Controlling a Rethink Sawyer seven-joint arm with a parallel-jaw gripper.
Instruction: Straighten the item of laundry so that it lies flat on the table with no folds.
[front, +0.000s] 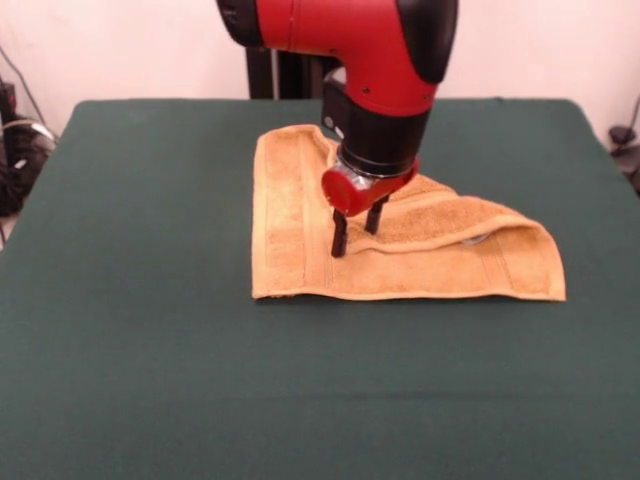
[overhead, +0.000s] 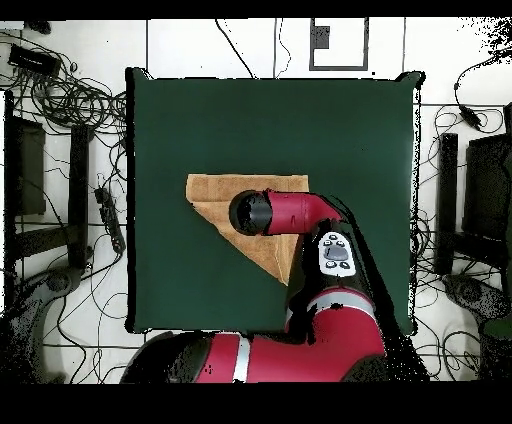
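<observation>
The item of laundry (front: 292, 235), an orange-tan towel, lies mid-table with its far right part folded over diagonally, giving a triangular outline. A small pale tag (front: 478, 238) peeks out at the fold's edge on the right. My gripper (front: 357, 228) points straight down onto the towel's middle. It is open, and its two dark fingertips (front: 339, 240) rest at the edge of the folded layer. From overhead the towel (overhead: 213, 193) shows as a triangle. The red arm (overhead: 290, 212) covers its middle and hides the gripper. The dark green table (front: 150, 350) extends far beyond the towel on all sides.
Cables and black equipment (overhead: 60, 110) lie on the floor around the table (overhead: 200, 120). A black device with cords (front: 15, 150) sits off the table's left edge, and another cord (front: 625, 140) lies off the right edge.
</observation>
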